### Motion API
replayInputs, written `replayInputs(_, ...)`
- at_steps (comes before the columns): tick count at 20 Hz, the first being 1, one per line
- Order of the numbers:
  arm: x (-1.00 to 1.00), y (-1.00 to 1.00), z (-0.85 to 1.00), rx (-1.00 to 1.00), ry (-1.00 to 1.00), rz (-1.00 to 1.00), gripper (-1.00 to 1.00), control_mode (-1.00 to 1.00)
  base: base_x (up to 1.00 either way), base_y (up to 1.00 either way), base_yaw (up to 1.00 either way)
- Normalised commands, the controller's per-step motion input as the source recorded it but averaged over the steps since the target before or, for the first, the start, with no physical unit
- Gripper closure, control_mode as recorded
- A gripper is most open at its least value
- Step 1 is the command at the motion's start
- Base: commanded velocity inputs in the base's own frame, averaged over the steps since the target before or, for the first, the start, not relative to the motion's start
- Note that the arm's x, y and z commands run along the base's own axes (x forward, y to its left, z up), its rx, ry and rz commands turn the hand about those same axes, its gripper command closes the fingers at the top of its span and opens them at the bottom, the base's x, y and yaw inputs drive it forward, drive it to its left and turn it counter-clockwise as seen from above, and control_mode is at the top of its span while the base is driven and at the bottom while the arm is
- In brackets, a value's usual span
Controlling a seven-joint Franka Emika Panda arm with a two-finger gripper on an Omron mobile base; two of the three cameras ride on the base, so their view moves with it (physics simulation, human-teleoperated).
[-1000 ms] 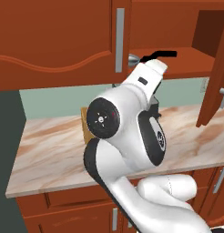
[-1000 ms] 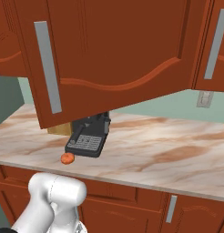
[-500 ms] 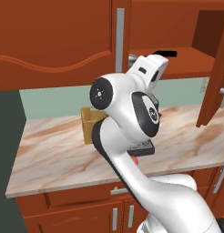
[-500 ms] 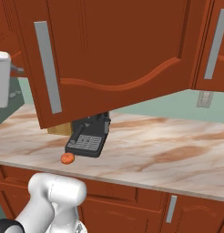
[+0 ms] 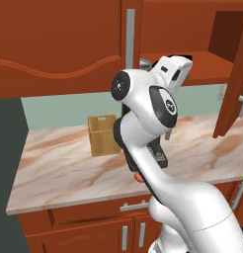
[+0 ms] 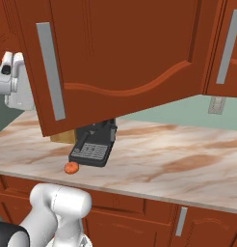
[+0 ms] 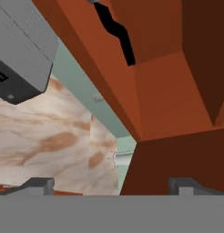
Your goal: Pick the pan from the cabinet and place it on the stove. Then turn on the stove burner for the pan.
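You are looking at a marbled table (image 5: 59,168) with a pale green wall behind it and red-brown low cabinets (image 6: 139,222) under it. On the table a woven wooden box (image 5: 103,134) is sitting near the wall, a dark coffee machine (image 6: 94,144) is standing further along, and a small orange fruit (image 6: 71,168) is lying just in front of that machine.

Above, the cabinet (image 5: 59,44) is hanging with one door (image 6: 120,58) swung open. The arm is reaching up so that the gripper (image 5: 174,74) is sitting at the front edge of the cabinet's shelf (image 5: 207,66). In the hand view the pan's dark handle (image 7: 116,32) is showing above the shelf edge, well apart from the fingertips (image 7: 38,184). The jaws are standing wide, holding nothing.
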Motion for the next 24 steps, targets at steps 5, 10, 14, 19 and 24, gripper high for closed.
replayInputs(5, 0.07, -0.50, -0.01, 0.00, 0.02, -0.13, -1.00, -1.00, 0.00, 0.00, 0.00)
replayInputs(10, -0.13, -0.41, 0.00, 0.00, 0.00, -0.16, -1.00, -1.00, 0.00, 0.00, 0.00)
replayInputs(14, -0.44, -0.33, 0.00, 0.00, 0.00, -0.17, -1.00, -1.00, 0.00, 0.00, 0.00)
replayInputs(19, -0.42, -0.39, 0.00, 0.00, 0.00, -0.17, -1.00, -1.00, 0.00, 0.00, 0.00)
replayInputs(24, -0.32, -0.54, 0.00, 0.00, 0.00, -0.16, -1.00, -1.00, 0.00, 0.00, 0.00)
